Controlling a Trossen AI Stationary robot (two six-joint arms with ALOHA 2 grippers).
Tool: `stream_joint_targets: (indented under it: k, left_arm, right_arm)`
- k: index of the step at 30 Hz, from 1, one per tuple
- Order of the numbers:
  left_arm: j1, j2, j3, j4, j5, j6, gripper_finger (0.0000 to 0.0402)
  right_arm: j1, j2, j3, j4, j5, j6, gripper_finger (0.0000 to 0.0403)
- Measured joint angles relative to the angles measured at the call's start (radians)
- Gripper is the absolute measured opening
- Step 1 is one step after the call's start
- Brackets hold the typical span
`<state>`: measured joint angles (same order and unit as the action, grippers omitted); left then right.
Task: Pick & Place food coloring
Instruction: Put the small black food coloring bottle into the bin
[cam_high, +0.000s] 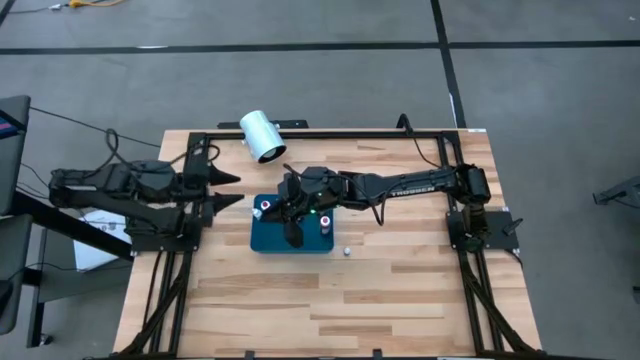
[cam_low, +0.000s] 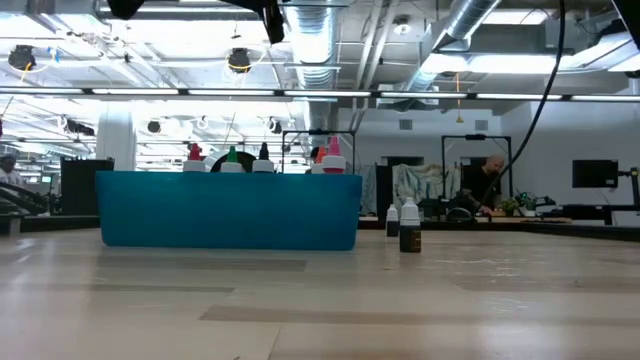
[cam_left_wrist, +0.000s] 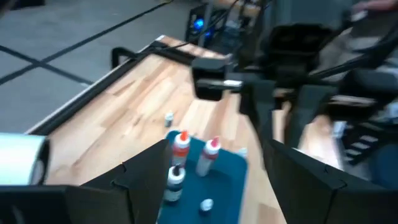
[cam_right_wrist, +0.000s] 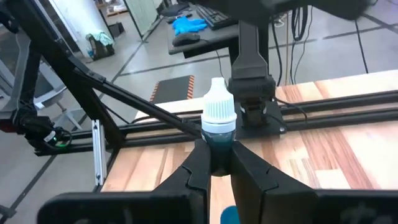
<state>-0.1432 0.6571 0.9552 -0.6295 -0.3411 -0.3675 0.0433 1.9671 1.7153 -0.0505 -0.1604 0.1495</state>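
right gripper pinching white-capped food coloring bottle up over teal tray. other bottles standing in tray, couple loose beside it. left gripper moving near tray, jaws wide.

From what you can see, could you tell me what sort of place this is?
Probably a robotics lab in an open industrial hall: exposed ceiling ducts, a bare concrete floor, and a wooden table with two arms, the right gripper holding a white-capped bottle.

Tray floor behind its near wall
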Motion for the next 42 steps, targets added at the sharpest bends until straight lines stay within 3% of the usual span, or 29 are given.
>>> stream_joint_targets:
  k: [6, 13, 34, 42]
  left_arm:
    - [0.0, 0.009, 0.005, -0.019, 0.099, -0.042, 0.0249]
    - [0.0, 0.094, 0.004, 0.025, 0.144, -0.025, 0.0249]
    - [0.0, 0.135, 0.004, 0.072, 0.1, -0.003, 0.0249]
    - [0.0, 0.153, 0.002, 0.064, 0.101, -0.003, 0.0194]
  right_arm:
    - [-0.013, 0.0, 0.0, 0.006, -0.001, -0.002, 0.0032]
    - [-0.029, 0.0, 0.0, 0.006, 0.0, -0.002, 0.0034]
    - [-0.032, 0.0, 0.0, 0.006, 0.0, -0.003, 0.0034]
    - [-0.031, 0.0, 0.0, 0.006, 0.0, -0.003, 0.0033]
